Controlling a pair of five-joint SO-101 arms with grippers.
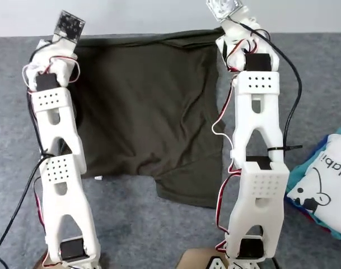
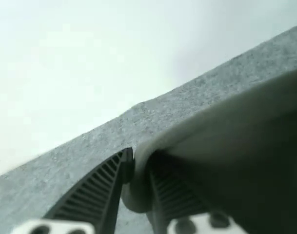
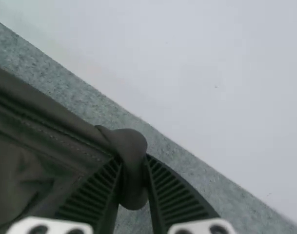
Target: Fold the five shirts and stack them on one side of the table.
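High view: dark olive shirt (image 1: 148, 112) lies with only its near part on the grey desk (image 1: 304, 84) between the two arms, its far hem held up off the desk by both hands. Soft, light, limp cloth. It will sag and crease, won't hold shape, and likely drags a bit on the felt-like top. Best taken at corners or hem, both sides together so it lifts evenly.

That's how it's held now. Left hand (image 2: 138, 163) pinches a bunched fold at one far corner. Right hand (image 3: 132, 165) pinches a wad of hem at the other far corner. Both grips sit right at the cloth's edge and could slip if pulled hard. A sleeve sticks out at the near right and may trail under a fold.

Room: both hands are close to the far edge, so any fold wants to come toward the near side, where grey desk shows between the arm bases. Pile (image 1: 321, 185) of other shirts sits at the right edge, near the right arm, apart from the olive one.
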